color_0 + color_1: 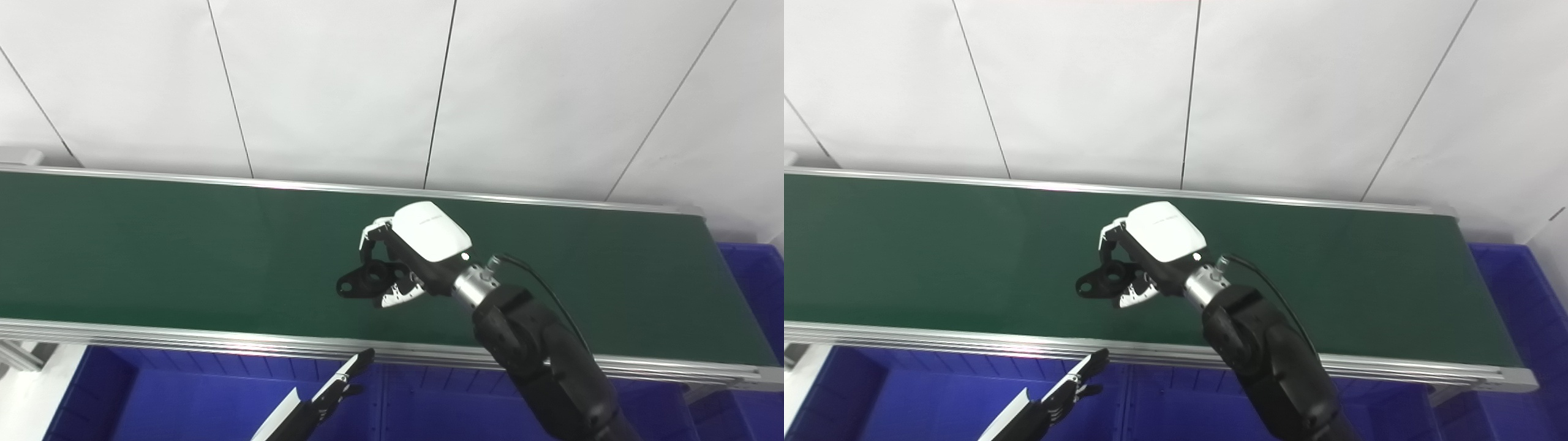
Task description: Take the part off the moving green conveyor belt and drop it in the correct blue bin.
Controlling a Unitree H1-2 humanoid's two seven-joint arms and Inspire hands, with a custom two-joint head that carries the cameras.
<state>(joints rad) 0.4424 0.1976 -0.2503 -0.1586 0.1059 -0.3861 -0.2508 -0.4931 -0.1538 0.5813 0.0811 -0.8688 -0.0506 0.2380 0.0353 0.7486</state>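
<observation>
Left bin: a blue bin [184,392] sits below the near rail of the belt, at the lower left; only part of its inside shows.
Left hand: the left hand [334,389] enters at the bottom edge, low over the blue bins and short of the belt. Its fingers [358,361] point up and to the right toward the near rail. It holds nothing, but whether the fingers are spread or together cannot be told, since so little of it shows.
Belt: the green conveyor belt [153,251] runs across the whole width between two silver rails, with a white panelled wall [337,86] behind it.
Part: the black part [366,280], a flat bracket-like piece with round holes, lies at mid-belt, nearer the front rail than the back, and is caught in the right hand.
Right hand: the right hand [416,254] reaches over the belt from the lower right, white back upward, fingers curled down and clamped around the part.
Right bin: another blue bin [756,282] stands past the right end of the belt.
</observation>
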